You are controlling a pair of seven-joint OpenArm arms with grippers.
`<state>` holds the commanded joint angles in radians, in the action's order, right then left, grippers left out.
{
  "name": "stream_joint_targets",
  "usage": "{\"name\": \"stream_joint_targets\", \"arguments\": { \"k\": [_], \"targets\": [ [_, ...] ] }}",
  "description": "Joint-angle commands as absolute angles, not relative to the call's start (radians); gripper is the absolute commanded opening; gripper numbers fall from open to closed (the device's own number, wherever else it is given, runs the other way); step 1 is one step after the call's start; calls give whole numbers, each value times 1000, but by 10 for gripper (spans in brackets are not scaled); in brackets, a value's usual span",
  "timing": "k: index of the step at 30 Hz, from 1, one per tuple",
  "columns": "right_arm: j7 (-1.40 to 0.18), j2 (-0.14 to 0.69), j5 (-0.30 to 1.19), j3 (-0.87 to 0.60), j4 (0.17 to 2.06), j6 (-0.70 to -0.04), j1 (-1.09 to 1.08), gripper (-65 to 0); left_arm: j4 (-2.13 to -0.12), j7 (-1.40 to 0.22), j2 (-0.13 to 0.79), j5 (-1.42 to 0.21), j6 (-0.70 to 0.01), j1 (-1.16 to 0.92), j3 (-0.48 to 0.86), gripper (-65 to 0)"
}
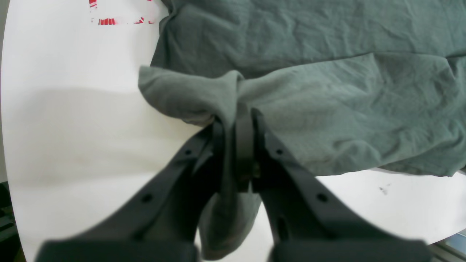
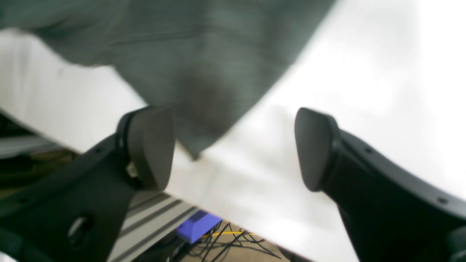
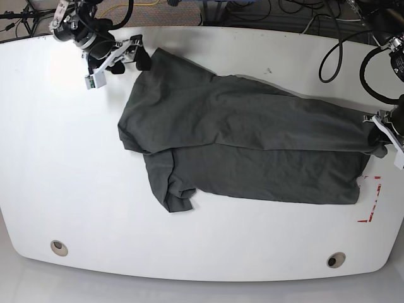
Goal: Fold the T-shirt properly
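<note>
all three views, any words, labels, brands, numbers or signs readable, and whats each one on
No word, label, brand, number or sign can be read in any view.
Red marks on the table: broken strokes, seen in the base and left wrist views; no letters or numbers can be made out.
T-shirt: no print shows on the cloth in sight.

Left tool (image 1: pixel 233 123): jaws closed, fingers pinched together. Right tool (image 2: pixel 235 149): jaws wide apart, nothing between fingertips in base view. Both arms reach in from base view's top corners, tools angled inward.
</note>
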<state>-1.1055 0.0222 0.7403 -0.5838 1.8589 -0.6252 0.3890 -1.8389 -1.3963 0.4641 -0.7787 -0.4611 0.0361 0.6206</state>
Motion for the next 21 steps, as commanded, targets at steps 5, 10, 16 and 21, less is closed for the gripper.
{"name": "stream_joint_targets", "arguments": {
  "k": [5,10,16,21],
  "targets": [
    [-1106,38,739,-613,1707,-690,285,-162,-1839,-1396,464,-779,-460,36,621,-644],
    [-1106,61,739,-621,1601,-698,225,-162,-1839,-1396,464,-779,-458,36,621,-644],
    [-1104,54,739,-615,1541,-698,176,-162,-1839,-1396,464,-777,-458,36,621,-644],
    [-1099,31,739,-542,1540,-698,173,-162,-1839,-1396,464,-777,-458,36,621,-644]
  ]
}}
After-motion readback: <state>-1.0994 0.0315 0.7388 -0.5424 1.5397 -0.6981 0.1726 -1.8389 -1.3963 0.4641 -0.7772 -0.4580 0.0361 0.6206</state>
